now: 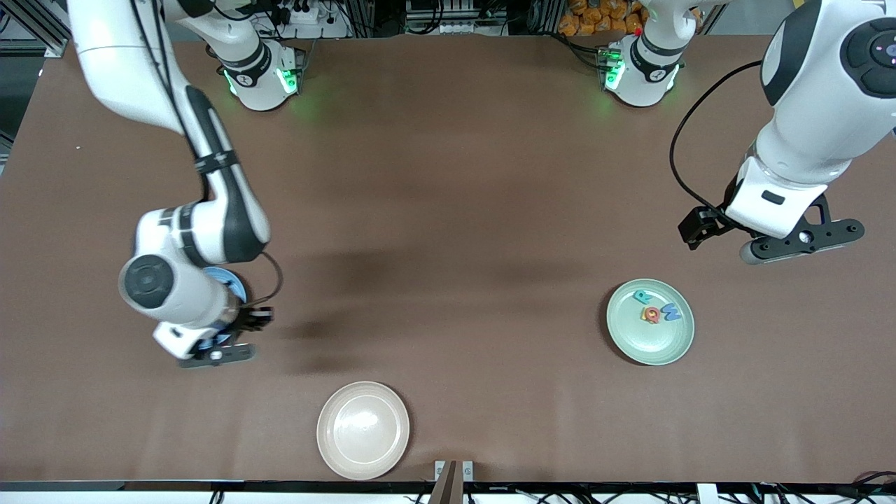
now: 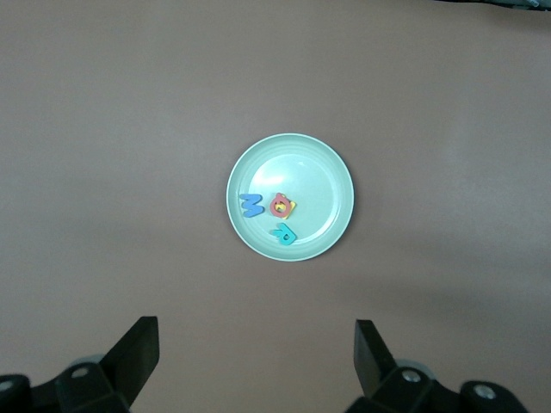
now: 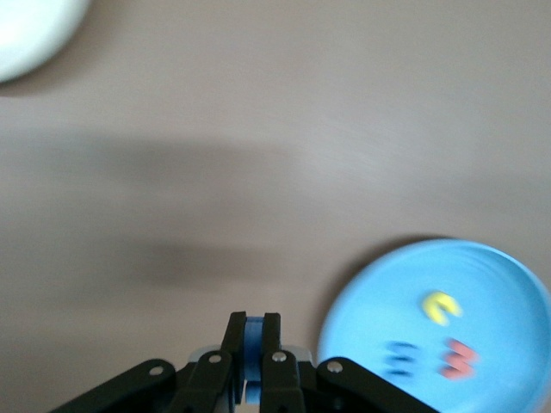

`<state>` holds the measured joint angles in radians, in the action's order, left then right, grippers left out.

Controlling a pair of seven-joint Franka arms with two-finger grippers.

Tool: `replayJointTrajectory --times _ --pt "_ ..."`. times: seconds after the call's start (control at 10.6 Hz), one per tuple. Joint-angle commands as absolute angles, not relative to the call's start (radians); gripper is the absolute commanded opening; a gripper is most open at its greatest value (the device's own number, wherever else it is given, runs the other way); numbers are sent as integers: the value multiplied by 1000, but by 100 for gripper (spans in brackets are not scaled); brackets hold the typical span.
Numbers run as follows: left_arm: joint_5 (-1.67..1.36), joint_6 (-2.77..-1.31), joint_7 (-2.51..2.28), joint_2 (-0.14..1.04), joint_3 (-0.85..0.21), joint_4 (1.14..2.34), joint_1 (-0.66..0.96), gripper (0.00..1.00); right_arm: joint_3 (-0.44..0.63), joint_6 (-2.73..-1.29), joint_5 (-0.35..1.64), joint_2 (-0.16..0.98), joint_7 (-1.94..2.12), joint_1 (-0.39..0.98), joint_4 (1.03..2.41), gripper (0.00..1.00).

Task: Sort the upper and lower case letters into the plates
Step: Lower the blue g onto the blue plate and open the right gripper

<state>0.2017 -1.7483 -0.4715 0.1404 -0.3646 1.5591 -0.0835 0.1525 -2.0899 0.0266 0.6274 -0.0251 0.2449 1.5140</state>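
We find four letters on the pale green plate (image 1: 650,349) toward the left arm's end of the table: a teal letter (image 1: 642,296), a blue letter (image 1: 671,311), a red letter (image 1: 652,314) and a yellow letter (image 2: 293,206) that the red one partly covers. They lie flat in a tight cluster in the part of the plate farther from the front camera; we cannot tell which way each one points.

In the right wrist view three more pieces lie in the blue plate (image 3: 516,275): a yellow piece (image 3: 441,307), a red piece (image 3: 456,358) and a blue piece (image 3: 399,360), too blurred for us to read their facing. This plate sits toward the right arm's end, mostly hidden beneath that arm.

The right gripper (image 3: 253,340) hangs beside the blue plate's rim, its fingers closed on a thin blue piece (image 3: 252,344) that stands edge-on between the pads.

The left gripper (image 2: 256,353) waits high over bare table beside the green plate, its fingers spread wide and holding nothing.

A beige plate (image 1: 362,430) lies nearest the front camera on the brown table (image 1: 448,210).
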Motion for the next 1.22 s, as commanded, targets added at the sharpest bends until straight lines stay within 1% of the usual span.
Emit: replayJointTrajectory --times 0.0,0.19,0.28,0.38,0.47,0.57,0.66,0.75,0.85,0.94,1.13 --pt "131 -1730 -408 104 -336 1565 -80 100 184 -2095 28 597 -46 220 1597 0" --pt "89 -1709 -364 86 -252 1565 -23 100 187 -2115 28 604 -43 193 1623 1" --pt "86 -1698 -342 77 -233 1565 -12 100 186 -2117 28 612 -37 174 1623 11" --pt "86 -1697 -316 71 -227 1565 -9 100 186 -2123 29 617 -37 163 1623 50" --pt "84 -1691 -301 66 -226 1565 -9 100 184 -2125 35 615 -47 153 1623 100" --pt "84 -1687 -299 64 -224 1565 -9 100 186 -2122 35 608 -46 155 1629 100" --pt "84 -1684 -296 64 -224 1565 -9 100 186 -2140 35 591 -46 163 1670 100" --pt "84 -1675 -295 63 -221 1563 -8 100 186 -2198 35 547 -45 164 1745 100" --pt "78 -1664 -279 61 -218 1562 -9 100 184 -2282 35 484 -32 173 1852 100" --pt "63 -1646 -238 54 -194 1557 -8 100 183 -2327 34 429 -14 179 1932 100" --pt "57 -1617 -166 51 -166 1557 -9 100 183 -2323 34 323 64 176 2026 100"
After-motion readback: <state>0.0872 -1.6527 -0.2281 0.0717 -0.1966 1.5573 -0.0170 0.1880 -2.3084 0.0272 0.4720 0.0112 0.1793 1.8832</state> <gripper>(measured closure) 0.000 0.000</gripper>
